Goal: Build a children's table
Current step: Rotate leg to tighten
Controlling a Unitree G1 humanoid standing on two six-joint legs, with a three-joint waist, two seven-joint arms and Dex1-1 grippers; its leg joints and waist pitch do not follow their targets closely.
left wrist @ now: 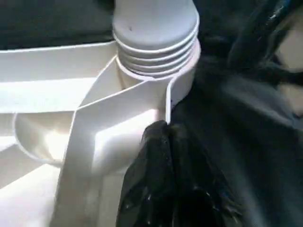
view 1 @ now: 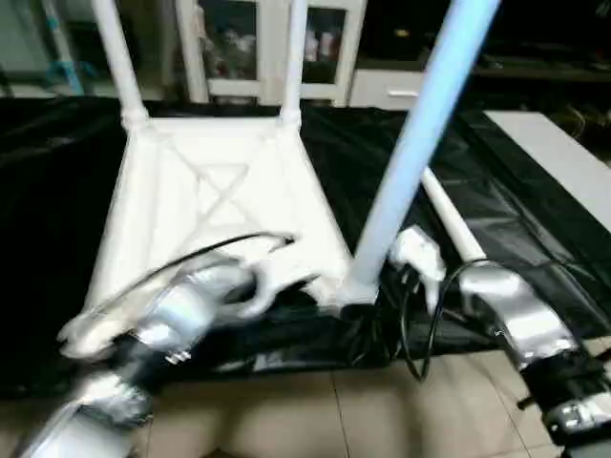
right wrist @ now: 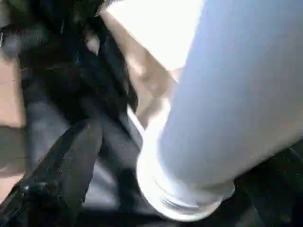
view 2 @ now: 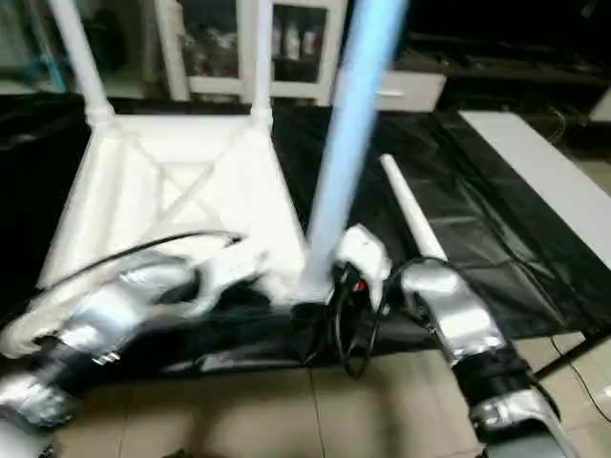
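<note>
The children's table top (view 1: pixel 210 210) lies upside down on the black-draped worktable, its X ribs facing up. Two legs (view 1: pixel 116 48) (view 1: pixel 294 48) stand in its far corner sockets. A third leg (view 1: pixel 420 124) rises from the near right socket (left wrist: pixel 156 71) and leans to the right; its ribbed end sits in the socket. A fourth leg (view 1: pixel 453 224) lies loose on the cloth to the right. My left gripper (view 1: pixel 305 284) is shut, with its black fingertips (left wrist: pixel 158 142) against the table's rim just below that socket. My right gripper (view 2: pixel 344 286) is open at the leaning leg's base, one finger (right wrist: pixel 71 161) beside it.
A flat white board (view 1: pixel 563 153) lies at the back right of the worktable (view 1: pixel 57 191). A white cabinet (view 1: pixel 258 48) stands behind. A black cable (view 1: pixel 420 324) loops by my right wrist. Tiled floor (view 1: pixel 334 410) shows below the worktable's near edge.
</note>
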